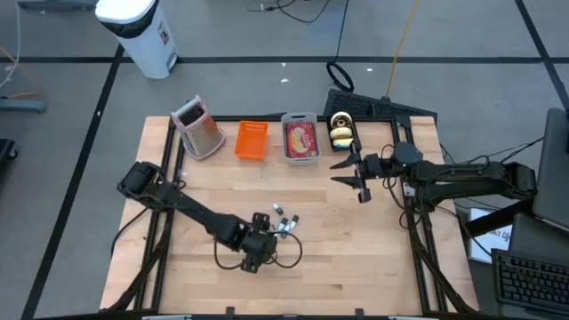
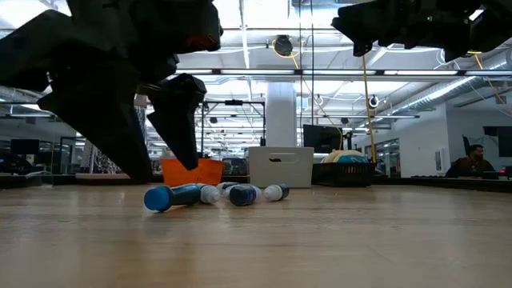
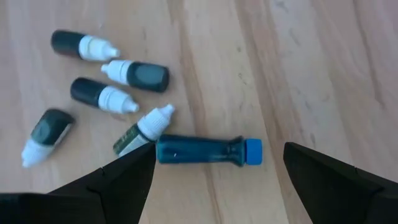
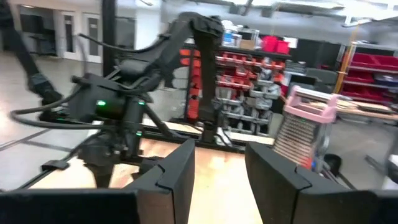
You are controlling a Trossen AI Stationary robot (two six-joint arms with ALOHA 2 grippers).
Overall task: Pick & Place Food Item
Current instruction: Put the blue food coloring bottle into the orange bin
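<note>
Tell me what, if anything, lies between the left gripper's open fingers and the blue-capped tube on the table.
Nothing visible blocks it. The left gripper hangs open over the blue-capped tube, with only bare table between them. One small dropper bottle lies right against the tube's end, by one finger.

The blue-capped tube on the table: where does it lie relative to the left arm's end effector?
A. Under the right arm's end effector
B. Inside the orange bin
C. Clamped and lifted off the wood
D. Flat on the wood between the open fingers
D: the left wrist view shows the blue-capped tube lying flat on the table, with the left end effector open, one finger to either side of it.
</note>
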